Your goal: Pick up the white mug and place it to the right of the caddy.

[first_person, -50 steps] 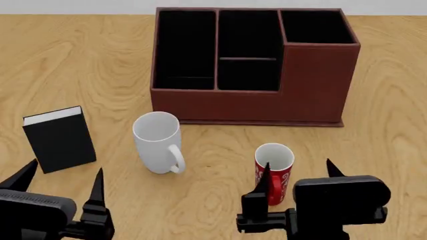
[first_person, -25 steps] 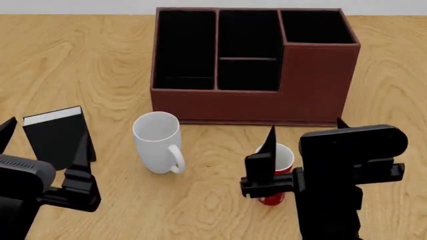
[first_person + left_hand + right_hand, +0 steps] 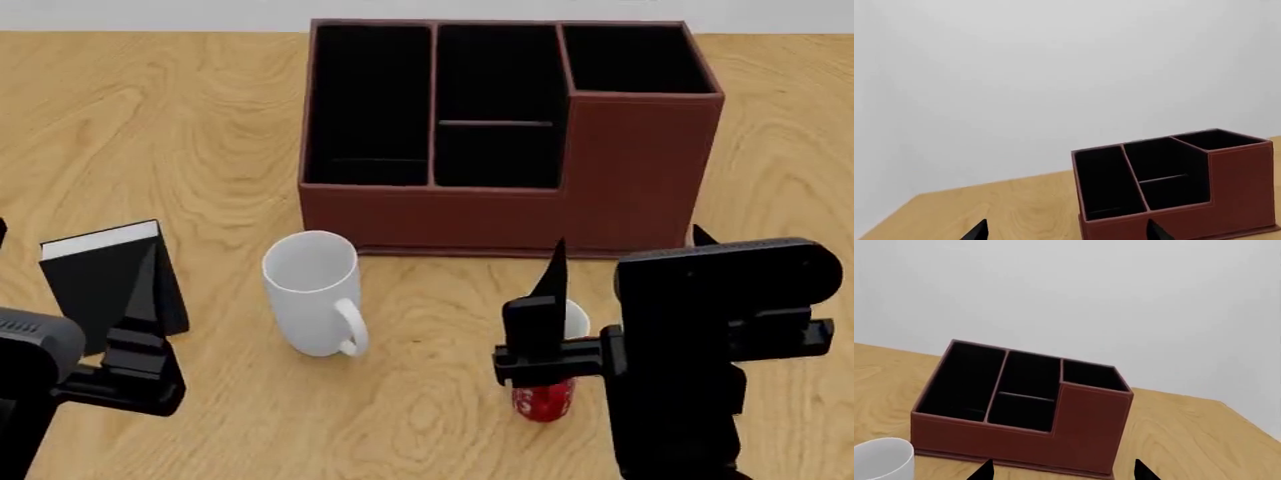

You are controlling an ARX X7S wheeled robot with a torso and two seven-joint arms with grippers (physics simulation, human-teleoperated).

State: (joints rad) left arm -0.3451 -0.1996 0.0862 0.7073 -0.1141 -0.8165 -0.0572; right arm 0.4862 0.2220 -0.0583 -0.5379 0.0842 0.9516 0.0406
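The white mug (image 3: 314,295) stands upright on the wooden table, handle towards me and to the right, just in front of the caddy's left end. The reddish-brown caddy (image 3: 501,130) sits at the back centre, also visible as the caddy (image 3: 1174,185) and the caddy (image 3: 1027,410). My right gripper (image 3: 627,255) is open and empty, raised to the right of the white mug and in front of the caddy's right part. My left gripper (image 3: 78,242) is open and empty at the lower left, away from the mug. The right wrist view catches the white mug's rim (image 3: 881,460) beside the open right gripper (image 3: 1064,471). The left gripper (image 3: 1067,232) shows only its fingertips.
A red mug (image 3: 541,400) stands mostly hidden behind my right gripper. A black book (image 3: 100,285) with white pages stands at the left, behind my left gripper's finger. Bare wooden table (image 3: 787,150) lies right of the caddy.
Both grippers have risen and moved forward in the head view. The right gripper now covers most of the red mug. No object has moved.
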